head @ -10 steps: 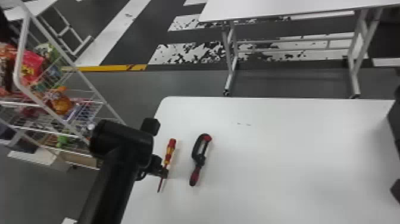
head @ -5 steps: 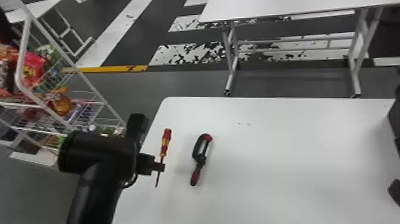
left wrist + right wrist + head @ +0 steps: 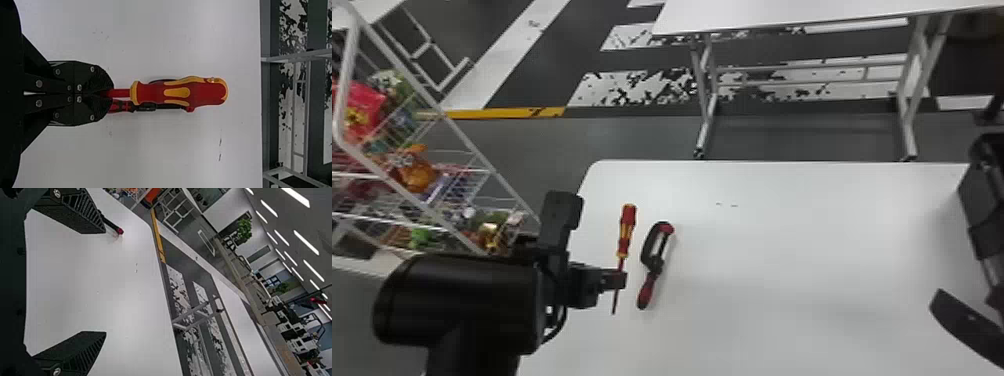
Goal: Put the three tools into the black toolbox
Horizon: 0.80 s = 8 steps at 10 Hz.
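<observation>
Screwdriver (image 3: 627, 227), red and yellow, is hanging over the white worktop (image 3: 782, 260) in the head view, the left claw (image 3: 618, 280) gripping its shaft, while a black-and-red tool (image 3: 646, 292) is lying on the worktop just beside it and the right claw (image 3: 964, 320) is waiting at the right edge. Seen from the left wrist, the left claw's (image 3: 107, 93) two black fingers are pressing together around the red shaft, the thick handle is projecting beyond their tips, and the black-and-red tool is showing partly behind the handle. In the right wrist view, the right claw's (image 3: 105, 282) fingers are standing wide apart.
</observation>
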Tool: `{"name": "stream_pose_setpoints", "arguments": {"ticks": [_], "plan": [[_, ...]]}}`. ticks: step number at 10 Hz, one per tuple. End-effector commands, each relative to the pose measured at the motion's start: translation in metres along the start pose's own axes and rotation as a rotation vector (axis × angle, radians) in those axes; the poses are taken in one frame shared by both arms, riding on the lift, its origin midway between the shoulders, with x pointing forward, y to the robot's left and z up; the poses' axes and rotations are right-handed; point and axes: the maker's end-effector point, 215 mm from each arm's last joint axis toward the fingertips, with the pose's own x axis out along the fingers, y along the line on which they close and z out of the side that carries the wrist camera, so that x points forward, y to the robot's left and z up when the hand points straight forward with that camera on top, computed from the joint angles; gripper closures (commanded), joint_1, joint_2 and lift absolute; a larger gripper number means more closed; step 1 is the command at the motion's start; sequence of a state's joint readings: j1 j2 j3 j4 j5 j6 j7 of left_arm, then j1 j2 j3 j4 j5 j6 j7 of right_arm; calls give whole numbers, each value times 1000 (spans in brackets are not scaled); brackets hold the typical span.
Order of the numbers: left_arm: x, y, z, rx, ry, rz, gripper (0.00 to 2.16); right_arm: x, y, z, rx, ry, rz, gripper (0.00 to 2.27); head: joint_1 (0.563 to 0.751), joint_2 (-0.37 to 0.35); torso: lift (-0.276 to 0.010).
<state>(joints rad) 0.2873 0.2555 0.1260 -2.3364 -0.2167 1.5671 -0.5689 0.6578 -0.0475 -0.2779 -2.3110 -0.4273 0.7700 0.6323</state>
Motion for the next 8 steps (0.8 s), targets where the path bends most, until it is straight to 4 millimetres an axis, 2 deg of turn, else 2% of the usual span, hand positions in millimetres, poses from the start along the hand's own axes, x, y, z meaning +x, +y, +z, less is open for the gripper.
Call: {"name": "stream_pose_setpoints", "arguments": {"ticks": [1,4,6,8], "plan": [[2,-33,2,35,-6,-40,2027,13,7,-9,-10,33,12,80,695,259,-51],[6,-86,4,138,-9,-64,2027,37,14,-23,0,81,32,80,695,198,-51],[9,-117,3,195,-7,-73,2027,55,28,-36,13,122,64,80,695,166,-51],[11,-143,-1,190,-3,-140,2027,63,42,-41,4,137,82,80,695,154,-51]]}}
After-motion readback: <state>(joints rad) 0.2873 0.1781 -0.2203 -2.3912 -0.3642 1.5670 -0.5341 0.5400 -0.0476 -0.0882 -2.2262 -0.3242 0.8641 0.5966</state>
